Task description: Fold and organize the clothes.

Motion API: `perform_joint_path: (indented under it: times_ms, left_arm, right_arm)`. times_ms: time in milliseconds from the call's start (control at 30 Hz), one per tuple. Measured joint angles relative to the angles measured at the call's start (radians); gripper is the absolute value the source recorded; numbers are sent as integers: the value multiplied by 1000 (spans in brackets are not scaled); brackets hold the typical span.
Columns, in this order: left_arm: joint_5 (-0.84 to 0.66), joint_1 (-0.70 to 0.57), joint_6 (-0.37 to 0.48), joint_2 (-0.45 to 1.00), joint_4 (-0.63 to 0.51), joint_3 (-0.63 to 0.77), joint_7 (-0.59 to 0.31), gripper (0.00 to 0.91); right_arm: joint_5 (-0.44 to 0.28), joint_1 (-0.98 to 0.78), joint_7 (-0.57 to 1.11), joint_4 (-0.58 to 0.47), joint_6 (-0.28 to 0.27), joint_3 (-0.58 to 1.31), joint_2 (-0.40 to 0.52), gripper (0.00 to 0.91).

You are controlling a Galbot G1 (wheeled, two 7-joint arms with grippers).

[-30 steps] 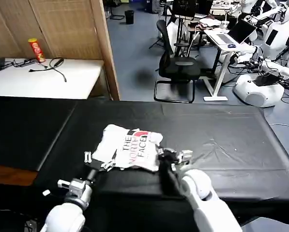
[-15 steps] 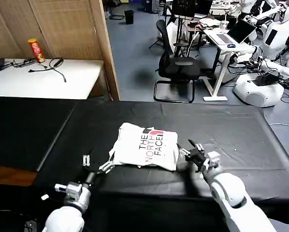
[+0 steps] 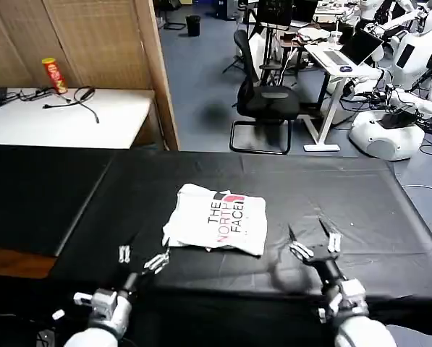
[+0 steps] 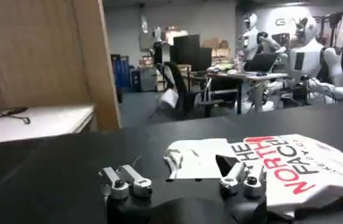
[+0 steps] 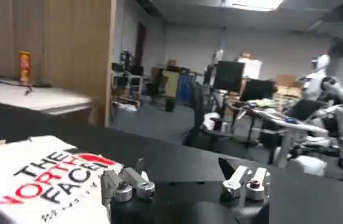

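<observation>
Head view, T-shirt (image 3: 217,220): 1 white garment, folded into a compact rectangular bundle, print side up, black and red "THE NORTH FACE" lettering legible. It lies near the middle of the black table (image 3: 360,195), slightly toward the near edge.

Bundle condition: edges roughly squared; a small loose flap shows at the near-left corner. Judged folded, or close to it.

Handling estimate: light, soft cotton, not fragile, no stiffness. Layers will likely slide apart and sag if lifted by 1 edge only. The black cover looks smooth, so the bundle may skid when pushed.

Recommended hold: pinch through all layers at 2 opposite short edges, 1 gripper per side, or slide fingers under the near edge. Avoid taking the top layer alone; this would likely unfold the bundle.

Left gripper (image 3: 140,259): near the table's near edge, just left of and nearer than the bundle's near-left corner, apart from the cloth. Fingers spread wide, nothing held. Left wrist view shows the same state, with the shirt just beyond the fingertips.

Right gripper (image 3: 313,243): near the near edge, right of the bundle, clear of it. Fingers spread wide, nothing held.

Surroundings: white side table (image 3: 71,116) far left carrying a red-and-yellow can (image 3: 54,75) and cables; black office chair (image 3: 266,101) beyond the table.
</observation>
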Motion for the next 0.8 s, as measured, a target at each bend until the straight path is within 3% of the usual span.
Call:
perform_joint_path:
  times_ms: [133,300,567,800]
  left_arm:
    - [-20,92,10,11,-46,-12,-43,878]
    - [-113,191,60,35,-106,-30,-121,878]
    - [-163,247,94,57,-142,-82,-129,878]
    - [-183,259,112,65,-153,-109,-124,878]
  right_arm:
    - [0,-118,68,65,8,41,4,878]
    - [0,-251,124,143,-28,61,27,878]
    - [46,-401,164,240,-129,65,60,878]
    - [48,-438,164,264,-136,67,65,878]
